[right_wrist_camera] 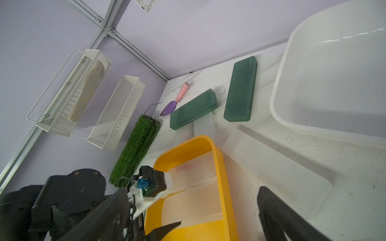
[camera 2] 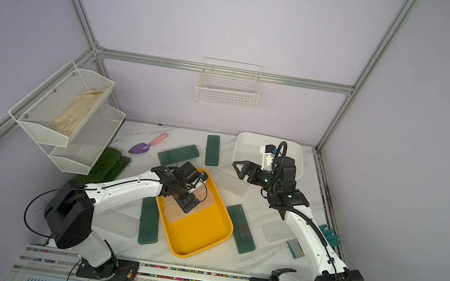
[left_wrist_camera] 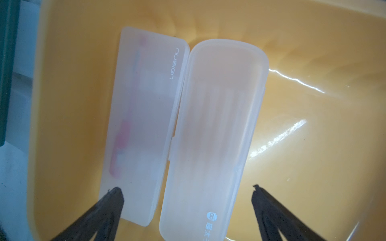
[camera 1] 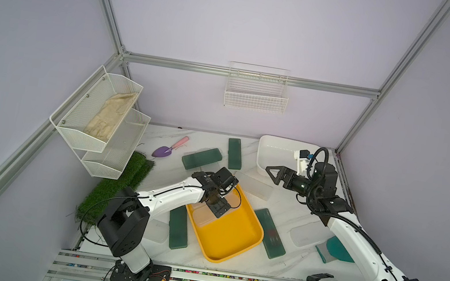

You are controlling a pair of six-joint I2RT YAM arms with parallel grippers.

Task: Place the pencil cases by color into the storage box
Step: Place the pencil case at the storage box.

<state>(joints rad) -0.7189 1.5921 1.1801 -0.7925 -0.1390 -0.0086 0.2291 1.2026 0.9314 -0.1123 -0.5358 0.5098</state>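
Pencil cases of frosted clear-white plastic lie two abreast in the yellow plastic storage box (camera 1: 230, 238), flat, with their long edges touching: a square-cornered frosted case (left_wrist_camera: 144, 125) and a round-ended frosted case (left_wrist_camera: 217, 129). They fill the far half of the box, and the near half of its floor is bare.

The left gripper (left_wrist_camera: 186, 189) hangs over their ends with its jaws spread wide, gripping nothing. One fingertip is over the square-cornered case and the other is past the round-ended case's outer edge.

The right gripper (camera 1: 273, 174) is raised above the marble counter (camera 1: 289, 265), just in front of the white plastic tub (camera 1: 269, 151), jaws wide and empty.

A dark green pencil case (camera 1: 178, 228) lies just beside the box's left rim, a second dark green case (camera 1: 269, 233) lies near its right rim, and a loose frosted case (camera 1: 253, 185) sits close to its far right corner.

White lettering "nusign" runs along the square-cornered case. The round-ended one carries a round white face logo and Chinese characters that are cut off at the frame edge. A far dark green case (right_wrist_camera: 240, 89) beside the tub also reads "nusign".
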